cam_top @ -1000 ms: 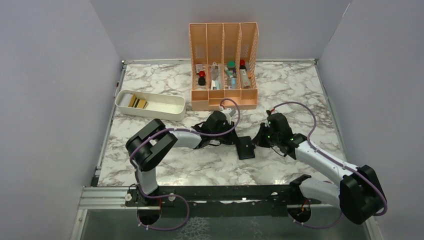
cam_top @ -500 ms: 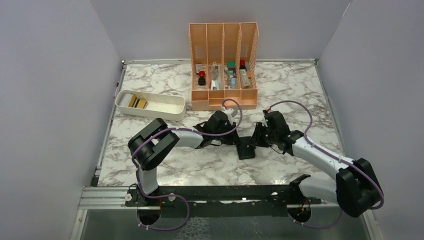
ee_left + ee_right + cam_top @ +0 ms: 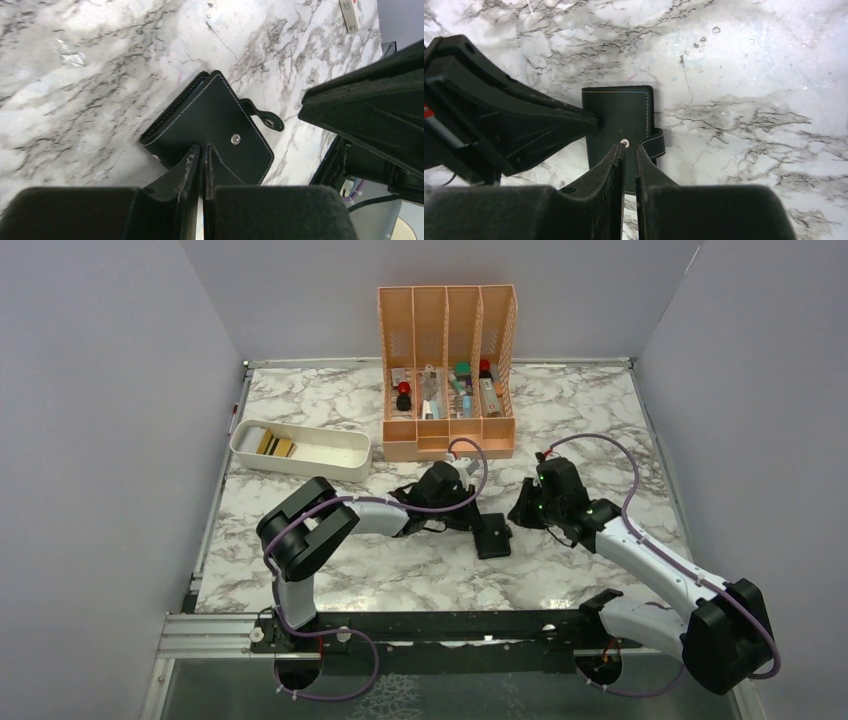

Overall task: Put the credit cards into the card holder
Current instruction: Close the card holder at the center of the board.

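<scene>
The black card holder (image 3: 491, 536) lies folded shut on the marble between my two grippers. Its clasp tab (image 3: 270, 122) hangs loose, off its snap. Two gold credit cards (image 3: 274, 445) lie in the white tray (image 3: 320, 452) at the back left. My left gripper (image 3: 201, 150) is shut and empty, with its tips over the holder's (image 3: 215, 120) near edge. Just right of the holder (image 3: 619, 117), my right gripper (image 3: 629, 147) stands barely open. Nothing is between its fingers, and its tips point at the snap.
An orange slotted organiser (image 3: 447, 370) with small items stands at the back centre. Grey walls close in the table on both sides. The left arm's black gripper body (image 3: 499, 110) fills the left of the right wrist view.
My right gripper was at the holder's right edge, then drew back slightly. Its jaws parted slightly. The left arm hardly moved.
</scene>
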{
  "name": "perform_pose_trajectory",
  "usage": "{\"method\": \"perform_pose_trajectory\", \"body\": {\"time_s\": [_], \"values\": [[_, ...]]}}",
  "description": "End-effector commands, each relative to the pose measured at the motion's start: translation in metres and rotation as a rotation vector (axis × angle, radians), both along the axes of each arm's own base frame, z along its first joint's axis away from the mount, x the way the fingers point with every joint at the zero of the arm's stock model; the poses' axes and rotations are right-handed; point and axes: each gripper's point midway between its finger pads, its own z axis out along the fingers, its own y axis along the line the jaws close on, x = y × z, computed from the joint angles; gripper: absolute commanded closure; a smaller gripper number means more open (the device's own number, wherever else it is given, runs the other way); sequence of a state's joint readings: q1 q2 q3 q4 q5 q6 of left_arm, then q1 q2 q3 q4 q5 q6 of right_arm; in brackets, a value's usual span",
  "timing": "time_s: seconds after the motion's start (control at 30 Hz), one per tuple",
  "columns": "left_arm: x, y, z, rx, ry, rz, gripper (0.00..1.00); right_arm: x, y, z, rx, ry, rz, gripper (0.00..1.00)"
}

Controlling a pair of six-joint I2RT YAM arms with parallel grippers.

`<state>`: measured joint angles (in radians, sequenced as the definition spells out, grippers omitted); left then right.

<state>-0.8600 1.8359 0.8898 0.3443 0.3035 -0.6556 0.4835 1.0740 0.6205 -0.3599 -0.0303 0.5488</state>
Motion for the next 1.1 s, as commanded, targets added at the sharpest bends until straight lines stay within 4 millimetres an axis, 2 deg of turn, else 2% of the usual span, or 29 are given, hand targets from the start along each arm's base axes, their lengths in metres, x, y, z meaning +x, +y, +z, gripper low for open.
{"method": "perform_pose_trajectory", "body": {"time_s": [0.0, 0.13, 0.3, 0.53, 1.07], "values": [[-0.015, -0.012, 0.008, -0.019, 0.028, -0.054, 0.90, -0.001, -0.021, -0.010, -0.098, 0.011, -0.069, 0.84], [-0.016, -0.012, 0.002, -0.004, 0.030, -0.054, 0.90, -0.003, -0.022, -0.019, -0.094, 0.042, -0.080, 0.84], [-0.018, -0.008, -0.008, 0.015, 0.043, -0.051, 0.90, -0.010, -0.010, -0.023, -0.028, 0.061, -0.040, 0.86], [-0.020, -0.008, -0.007, 0.015, 0.043, -0.059, 0.90, -0.019, 0.002, -0.027, 0.046, 0.082, 0.006, 0.87], [-0.020, -0.012, -0.008, 0.012, 0.050, -0.067, 0.90, -0.013, 0.011, -0.028, 0.074, 0.062, 0.033, 0.85]]}}
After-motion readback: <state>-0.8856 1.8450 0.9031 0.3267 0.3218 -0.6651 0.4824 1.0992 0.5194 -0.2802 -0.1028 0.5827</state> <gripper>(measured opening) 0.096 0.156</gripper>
